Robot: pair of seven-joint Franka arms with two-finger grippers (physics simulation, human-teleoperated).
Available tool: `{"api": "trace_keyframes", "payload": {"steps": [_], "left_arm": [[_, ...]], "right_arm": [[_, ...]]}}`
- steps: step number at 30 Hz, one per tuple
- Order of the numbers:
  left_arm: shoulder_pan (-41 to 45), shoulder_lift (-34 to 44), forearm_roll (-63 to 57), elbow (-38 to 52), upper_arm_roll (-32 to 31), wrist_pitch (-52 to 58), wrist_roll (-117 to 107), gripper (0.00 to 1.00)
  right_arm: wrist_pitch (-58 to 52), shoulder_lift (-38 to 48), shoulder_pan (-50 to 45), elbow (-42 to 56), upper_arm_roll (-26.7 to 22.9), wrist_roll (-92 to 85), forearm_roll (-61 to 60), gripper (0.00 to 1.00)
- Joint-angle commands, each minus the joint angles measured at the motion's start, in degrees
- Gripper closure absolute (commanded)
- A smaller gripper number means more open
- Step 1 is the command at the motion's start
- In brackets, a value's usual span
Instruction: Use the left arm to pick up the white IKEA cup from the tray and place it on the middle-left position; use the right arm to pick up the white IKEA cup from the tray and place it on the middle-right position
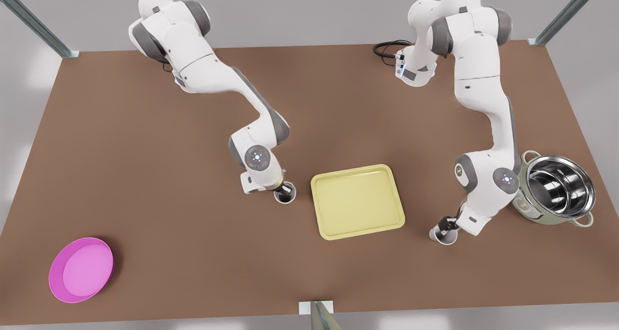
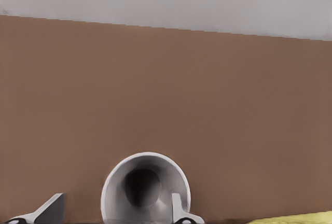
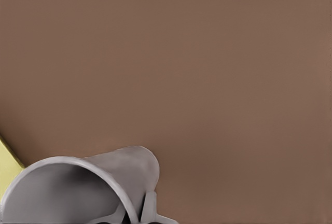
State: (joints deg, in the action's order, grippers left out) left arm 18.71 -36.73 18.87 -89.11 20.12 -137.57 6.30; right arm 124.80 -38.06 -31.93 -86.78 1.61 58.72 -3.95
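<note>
No legible text, label, brand, number or sign is found on any surface in the front view or in either wrist view.
</note>
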Motion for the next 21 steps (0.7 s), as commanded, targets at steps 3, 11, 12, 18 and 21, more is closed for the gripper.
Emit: {"api": "trace_keyframes", "payload": {"steps": [3, 11, 12, 18, 21], "left_arm": [[0.3, 11.5, -11.7, 5.3, 0.1, 29.0, 2.0, 0.0], [1.4, 21.9, -11.4, 1.2, -0.6, 34.2, -4.1, 0.0], [1.5, 21.3, -11.5, 1.4, -0.6, 34.2, -4.1, 0.0], [1.4, 21.7, -10.8, 2.6, -0.6, 34.9, -4.2, 0.0], [1.4, 21.7, -10.8, 2.6, -0.6, 35.1, -4.3, 0.0]], "right_arm": [[1.3, 0.2, 0.6, -1.9, 0.1, -20.6, 0.2, 0.71], [2.0, 0.5, 0.6, -2.7, 0.1, -20.5, 0.2, 0.32], [1.8, 1.3, 1.1, -2.7, -0.1, -20.6, 0.2, 0.29], [1.5, 6.2, 5.6, -2.6, -0.5, -24.8, 0.3, 0.0], [0.4, 8.7, 10.8, -2.5, -1.7, -35.6, 0.3, 0.0]]}}
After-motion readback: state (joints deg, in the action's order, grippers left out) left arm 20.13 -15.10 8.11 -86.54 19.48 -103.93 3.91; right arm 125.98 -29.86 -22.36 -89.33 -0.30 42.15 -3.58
